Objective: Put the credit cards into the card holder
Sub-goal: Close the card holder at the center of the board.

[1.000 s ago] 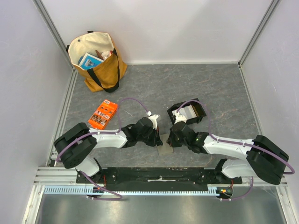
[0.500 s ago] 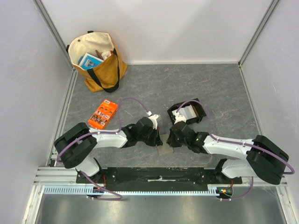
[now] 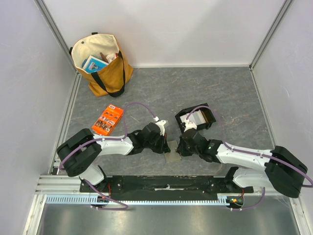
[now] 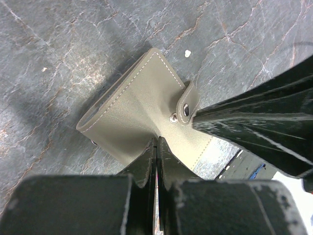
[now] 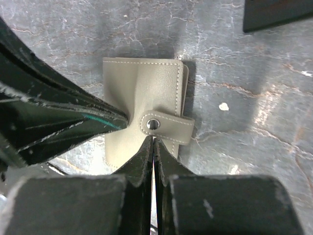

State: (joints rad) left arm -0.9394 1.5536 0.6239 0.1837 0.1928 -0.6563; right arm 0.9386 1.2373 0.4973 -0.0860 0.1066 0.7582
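Note:
The olive-grey card holder lies closed on the grey floor between my two grippers. In the left wrist view the holder shows its snap stud unfastened. My left gripper is shut, its tips pressing on the holder's front face. My right gripper is shut too, its tips touching the holder just below the snap tab. The two grippers' fingers are a little apart over the holder. The credit cards stand as a pale stack in the black tray behind the right gripper.
An orange printed packet lies to the left of the left arm. A tan and cream tote bag stands at the back left. A corner of the black tray shows in the right wrist view. White walls enclose the floor.
My right arm has shifted a little, its elbow and shoulder swinging right and its gripper settling slightly lower on the holder. The left arm and the holder have hardly moved.

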